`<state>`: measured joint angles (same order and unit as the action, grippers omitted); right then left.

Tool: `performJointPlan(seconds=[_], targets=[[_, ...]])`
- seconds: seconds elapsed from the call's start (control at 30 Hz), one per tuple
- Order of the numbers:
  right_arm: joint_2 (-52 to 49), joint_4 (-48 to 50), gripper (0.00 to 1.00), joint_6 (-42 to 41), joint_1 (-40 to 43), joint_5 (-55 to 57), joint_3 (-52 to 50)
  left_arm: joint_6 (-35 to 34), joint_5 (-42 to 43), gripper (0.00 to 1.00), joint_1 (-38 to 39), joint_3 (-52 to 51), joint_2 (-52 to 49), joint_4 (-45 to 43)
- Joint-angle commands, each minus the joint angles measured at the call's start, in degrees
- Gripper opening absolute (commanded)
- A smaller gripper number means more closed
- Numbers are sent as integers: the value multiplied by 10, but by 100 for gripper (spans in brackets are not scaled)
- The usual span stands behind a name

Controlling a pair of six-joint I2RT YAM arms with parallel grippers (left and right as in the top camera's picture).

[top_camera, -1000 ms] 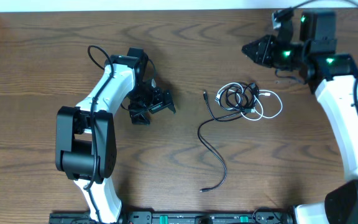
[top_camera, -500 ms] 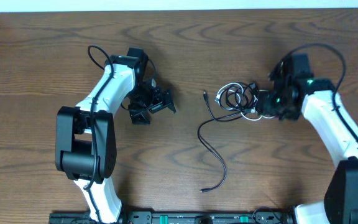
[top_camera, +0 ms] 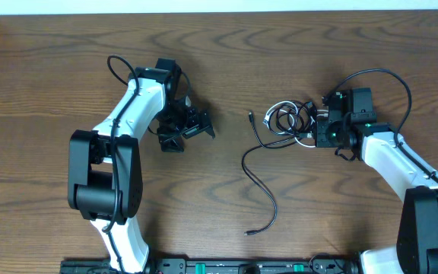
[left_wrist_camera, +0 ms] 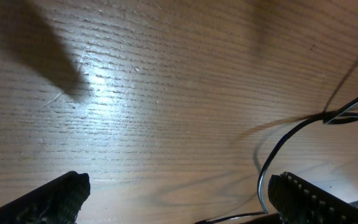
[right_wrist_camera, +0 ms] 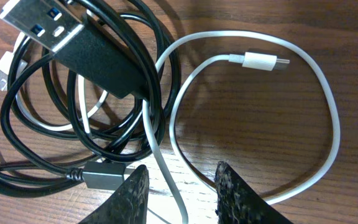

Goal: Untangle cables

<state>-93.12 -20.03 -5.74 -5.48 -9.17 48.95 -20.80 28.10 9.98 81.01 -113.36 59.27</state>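
The cables lie at centre right. A coil of black cable (top_camera: 286, 118) is tangled with a white cable (top_camera: 304, 141). A long black cable (top_camera: 258, 181) trails from the tangle toward the table's front. My right gripper (top_camera: 319, 131) is low over the tangle's right side. In the right wrist view it (right_wrist_camera: 180, 200) is open, with a strand of the white cable (right_wrist_camera: 160, 155) running between its fingertips (right_wrist_camera: 132, 194). The black coil (right_wrist_camera: 17, 134), a USB plug (right_wrist_camera: 42, 26) and the white plug (right_wrist_camera: 260, 60) lie just ahead. My left gripper (top_camera: 187, 129) is open and empty, left of the cables.
In the left wrist view a thin black cable (left_wrist_camera: 277, 148) curves over the wood beside the right finger of the open left gripper (left_wrist_camera: 179, 202). Bare brown wood tabletop (top_camera: 356, 221) surrounds the cables. The table's back edge (top_camera: 226, 13) runs along the top.
My right arm swung down from the back right corner onto the right side of the tangle, now covering most of the white loop. The left arm and the long black cable have not moved.
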Motion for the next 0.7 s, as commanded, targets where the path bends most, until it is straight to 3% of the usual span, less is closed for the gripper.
performJointPlan(seconds=[0.0,0.23,0.4,0.5,0.67], targets=[[1,2,31,5,-2,2,-11,-1,-7,98,1,-2,-1,2],[1,45,28,7,-2,2,-50,-1,-7,98,1,-2,-1,2],[1,85,1,0,-2,-10,-48,-1,-7,98,1,-2,-1,2],[1,89,1,0,-2,-25,-34,-1,-7,98,1,-2,-1,2],[16,62,1,-13,-2,-220,27,-1,-7,98,1,-2,-1,2]])
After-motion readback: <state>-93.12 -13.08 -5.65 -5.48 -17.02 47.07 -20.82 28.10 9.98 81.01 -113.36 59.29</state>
